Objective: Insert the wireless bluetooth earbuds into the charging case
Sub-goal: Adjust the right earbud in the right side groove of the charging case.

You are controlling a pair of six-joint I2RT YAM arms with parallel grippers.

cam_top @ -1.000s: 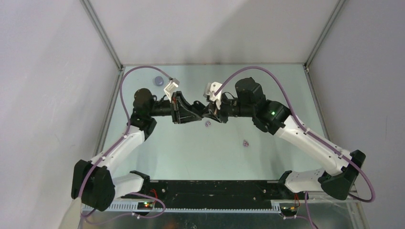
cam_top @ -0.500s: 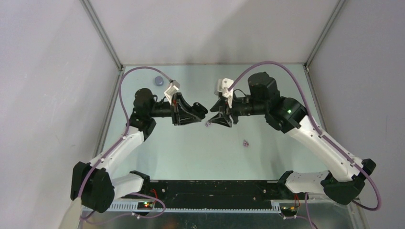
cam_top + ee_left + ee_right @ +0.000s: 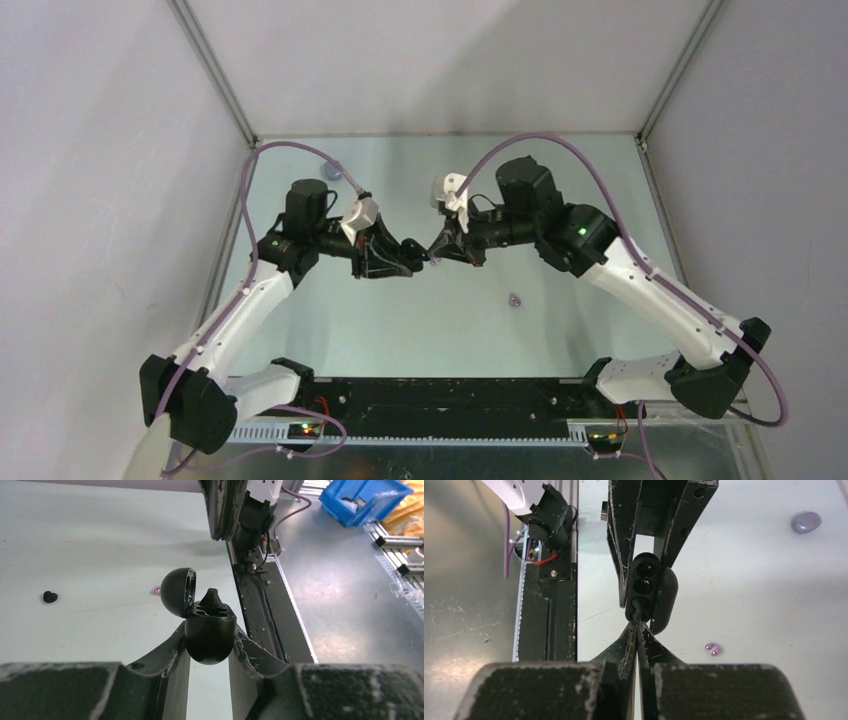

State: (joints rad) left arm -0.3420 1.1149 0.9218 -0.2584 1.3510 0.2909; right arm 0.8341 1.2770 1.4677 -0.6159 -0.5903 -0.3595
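Table surface (image 3: 560, 190): both arms reach in and meet around its middle, somewhat toward the far edge. Left gripper (image 3: 412, 258): jaws part-way spread, clamped on the round body of the black charging case (image 3: 210, 635), which is held off the surface with its lid (image 3: 176, 591) swung open. Right gripper (image 3: 436, 250): jaws pressed flat together with nothing seen between them, tip just at the case mouth; contact cannot be confirmed from the wrist views. One black earbud (image 3: 212, 597) stands proud of its socket, tilted, not seated. Second black earbud (image 3: 49, 597) lies on the surface well apart from the case. Lilac earbuds (image 3: 712, 650) lie apart, one near the centre by the gripper tips, the other right of centre, nearer the near edge than the grippers. Lilac pebble-shaped object (image 3: 330, 170) sits near the far-left corner. Judgement: the step in hand is seating the proud bud. To do it well, keep the left clamp rigid and the mouth facing the right tip. Line the closed tip up on the bud's top along the socket axis, then press slowly and straight. Off-axis force would likely flick the bud out or twist the case in the pads. Avoid catching the lid, and back off straight.
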